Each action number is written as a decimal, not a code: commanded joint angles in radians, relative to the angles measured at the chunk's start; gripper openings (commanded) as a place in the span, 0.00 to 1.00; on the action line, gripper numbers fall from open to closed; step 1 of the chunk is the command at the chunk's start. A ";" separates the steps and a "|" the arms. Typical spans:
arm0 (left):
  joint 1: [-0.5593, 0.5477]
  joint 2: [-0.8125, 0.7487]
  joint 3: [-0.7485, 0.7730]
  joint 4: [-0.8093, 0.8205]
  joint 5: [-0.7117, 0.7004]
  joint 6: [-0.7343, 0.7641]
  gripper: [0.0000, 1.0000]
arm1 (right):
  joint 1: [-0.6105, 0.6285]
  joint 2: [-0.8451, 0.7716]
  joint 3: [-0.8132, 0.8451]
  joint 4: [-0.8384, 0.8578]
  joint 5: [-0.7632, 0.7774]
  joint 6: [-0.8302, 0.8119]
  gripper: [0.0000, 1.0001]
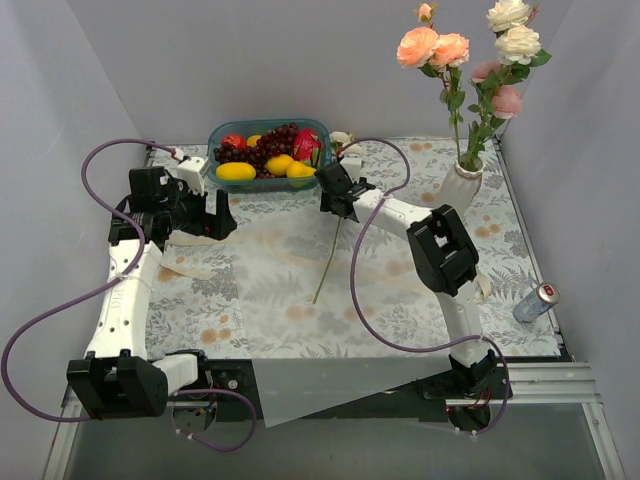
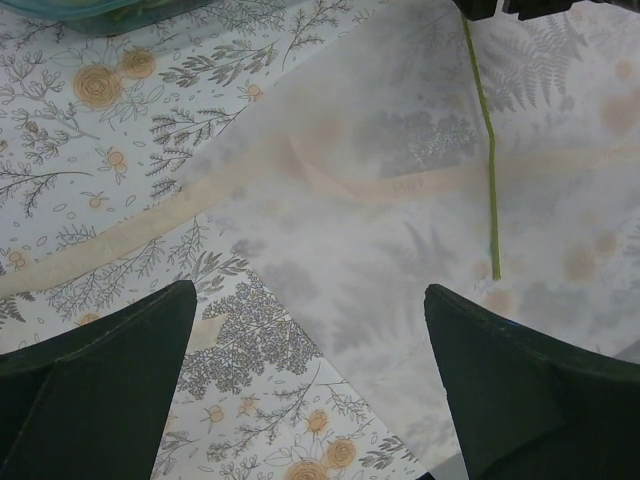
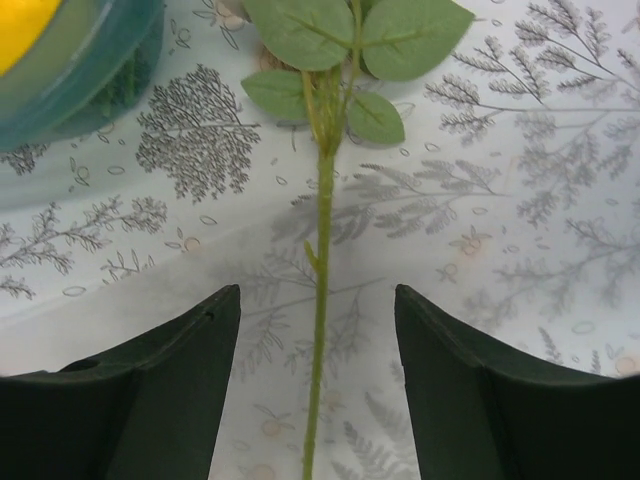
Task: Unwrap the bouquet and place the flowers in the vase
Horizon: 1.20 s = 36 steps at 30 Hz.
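Observation:
The white ribbed vase [image 1: 461, 186] stands at the back right and holds several pink, peach and cream roses [image 1: 470, 55]. One more flower lies on the table, its green stem [image 1: 328, 262] running toward the fruit bowl. My right gripper [image 1: 336, 200] hovers over that stem. In the right wrist view the stem [image 3: 321, 250] runs between the spread fingers, touching neither, and its leaves [image 3: 340, 40] lie ahead; the gripper [image 3: 318, 300] is open. My left gripper [image 1: 216, 216] is open and empty above the flattened translucent wrapping paper [image 2: 400, 200] and the cream ribbon [image 2: 120, 240].
A blue bowl of fruit [image 1: 268, 155] sits at the back centre, just beyond the lying flower. A drinks can [image 1: 535, 301] stands near the right edge. The cream ribbon [image 1: 190, 264] trails over the floral tablecloth on the left. A pale sheet [image 1: 330, 385] overhangs the near edge.

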 commanded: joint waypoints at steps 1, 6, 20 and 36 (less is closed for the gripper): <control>0.006 0.004 0.025 -0.010 0.005 0.017 0.98 | -0.007 0.077 0.123 -0.008 0.023 -0.007 0.68; 0.006 0.007 0.013 -0.008 0.002 0.017 0.98 | -0.018 0.134 0.172 -0.058 0.033 0.017 0.59; 0.006 -0.012 -0.008 -0.005 -0.018 0.031 0.98 | -0.031 0.157 0.137 -0.079 0.001 0.039 0.15; 0.006 -0.058 -0.019 -0.014 -0.024 0.040 0.98 | -0.016 -0.212 0.069 0.133 0.058 -0.219 0.01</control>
